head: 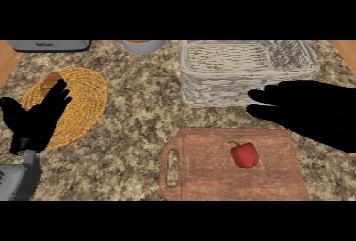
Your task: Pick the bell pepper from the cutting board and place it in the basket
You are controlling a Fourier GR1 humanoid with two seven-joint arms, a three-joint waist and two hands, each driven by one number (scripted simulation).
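A: Bell pepper lies on cutting board, near basket. Right hand hovers by the board's far edge, uncurled, empty.
B: Noted. Probably light, skin smooth and slippery, walls fairly stiff; grasp across the body. Left hand rests open at left edge.

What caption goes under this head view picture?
Red bell pepper on the cutting board; right robot hand open near the basket.

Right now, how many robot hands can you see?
2. The left hand rests open at the left, over the woven mat; the right hand is at the right, between basket and cutting board.
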